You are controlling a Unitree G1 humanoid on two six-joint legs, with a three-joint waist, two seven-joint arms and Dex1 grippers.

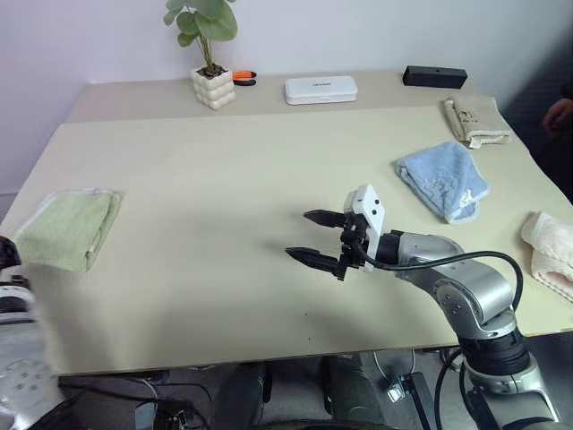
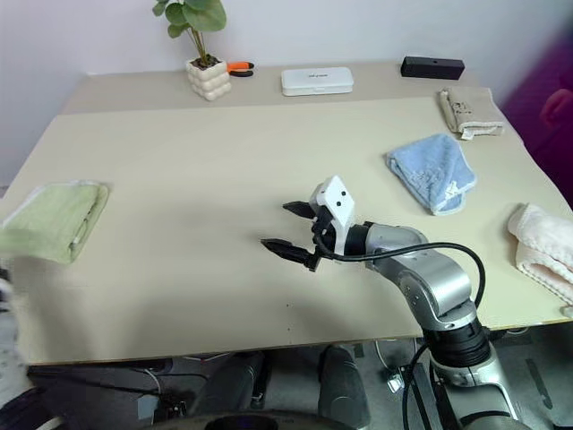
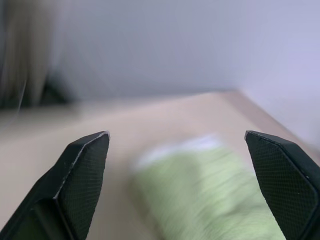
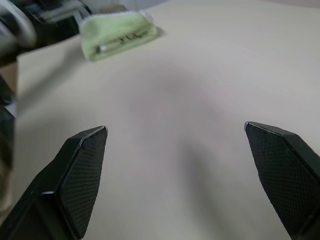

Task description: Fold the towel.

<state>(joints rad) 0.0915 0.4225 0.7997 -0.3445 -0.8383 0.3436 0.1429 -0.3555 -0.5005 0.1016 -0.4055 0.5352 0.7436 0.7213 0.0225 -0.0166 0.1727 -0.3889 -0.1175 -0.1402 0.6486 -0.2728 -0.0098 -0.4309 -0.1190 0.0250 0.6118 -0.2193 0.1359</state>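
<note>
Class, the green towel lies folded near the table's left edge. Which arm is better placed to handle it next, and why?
Probably the left. The left end effector is moving, open, with the green towel ahead of it. The right end effector, also open, hovers over bare table mid-table, well away from it.

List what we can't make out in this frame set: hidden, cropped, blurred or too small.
- green towel: folded at the table's left edge; in the left wrist view motion blur hides its ribbing and trim.
- Left gripper: fingers wide open in its wrist view; in the left eye view the arm is a blur at the picture edge.
- cream cloth: cut off by the right edge.
- white case: lettering too small to read.
- orange-handled tool: partly hidden behind the plant pot.
</note>
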